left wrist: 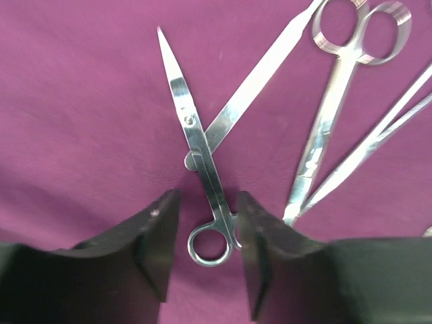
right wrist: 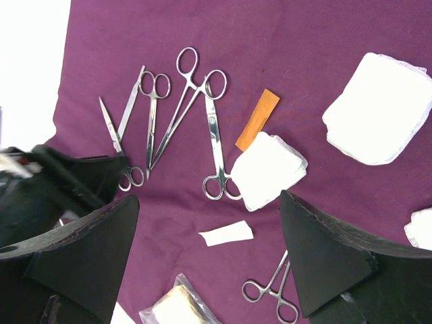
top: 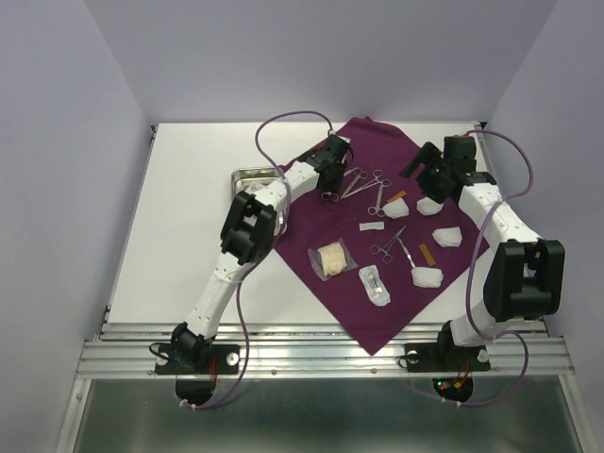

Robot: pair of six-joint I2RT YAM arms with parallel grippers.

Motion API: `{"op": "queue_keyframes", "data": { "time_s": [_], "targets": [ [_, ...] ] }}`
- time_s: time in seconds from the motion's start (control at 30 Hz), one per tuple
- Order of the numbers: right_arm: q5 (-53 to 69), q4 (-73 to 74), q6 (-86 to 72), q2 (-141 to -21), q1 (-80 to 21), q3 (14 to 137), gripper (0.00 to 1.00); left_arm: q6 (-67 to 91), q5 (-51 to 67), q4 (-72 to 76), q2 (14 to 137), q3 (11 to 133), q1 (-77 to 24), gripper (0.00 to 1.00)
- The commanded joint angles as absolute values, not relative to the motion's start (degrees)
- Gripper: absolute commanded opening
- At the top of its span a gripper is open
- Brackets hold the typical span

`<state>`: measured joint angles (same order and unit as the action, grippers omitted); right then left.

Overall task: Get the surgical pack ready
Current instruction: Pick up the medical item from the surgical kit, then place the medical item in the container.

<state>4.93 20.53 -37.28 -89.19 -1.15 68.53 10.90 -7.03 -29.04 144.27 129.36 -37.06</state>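
Note:
The plum-purple cloth (top: 377, 321) lies as a diamond on the white table. My left gripper (top: 330, 186) sits low over its far left part. In the left wrist view this left gripper (left wrist: 207, 236) is open, and the ring handle of small steel scissors (left wrist: 196, 142) lies on the cloth between its fingers. The right finger (left wrist: 253, 229) touches that handle. My right gripper (top: 422, 162) hovers open over the cloth's far right. In its own view the right gripper (right wrist: 208, 197) holds nothing. The steel tray (top: 247, 176) rests beside the cloth's left corner.
More scissors (right wrist: 214, 142) and forceps (left wrist: 378, 135) lie fanned beside the small pair. Gauze pads (right wrist: 270, 169) (right wrist: 381, 108), an orange strip (right wrist: 257, 119), a white slip (right wrist: 227, 233), another forceps (top: 389, 243) and two clear packets (top: 332, 261) (top: 375, 286) are spread over the cloth.

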Motion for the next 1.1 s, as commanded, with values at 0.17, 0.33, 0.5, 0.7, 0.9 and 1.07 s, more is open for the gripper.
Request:
{"op": "queue_keyframes", "data": {
  "time_s": [0.17,0.33,0.5,0.7,0.9,1.07],
  "targets": [
    [4.57,18.98,-36.83,-87.80,-0.79,68.29,0.90,12.48,-9.67,-32.60,147.13,133.59,-37.88,0.36],
    [4.13,18.90,-36.83,-87.19,-0.79,68.03,0.90,12.39,-8.70,-32.35,146.08,133.95,-37.88,0.18],
    [4.22,18.90,-36.83,-87.10,-0.79,68.38,0.90,12.48,-8.70,-31.47,142.13,132.90,-38.06,0.08],
    [4.48,18.90,-36.83,-86.93,-0.79,68.64,0.90,12.57,-7.65,-28.66,135.36,129.73,-38.06,0.00],
    [4.31,18.90,-36.91,-86.14,-0.79,68.29,0.90,12.74,-6.42,-27.77,131.49,128.41,-37.97,0.00],
    [4.48,18.98,-37.09,-85.61,-0.79,67.94,0.90,12.66,-7.56,-27.51,127.28,125.43,-37.62,0.00]
  ]
}}
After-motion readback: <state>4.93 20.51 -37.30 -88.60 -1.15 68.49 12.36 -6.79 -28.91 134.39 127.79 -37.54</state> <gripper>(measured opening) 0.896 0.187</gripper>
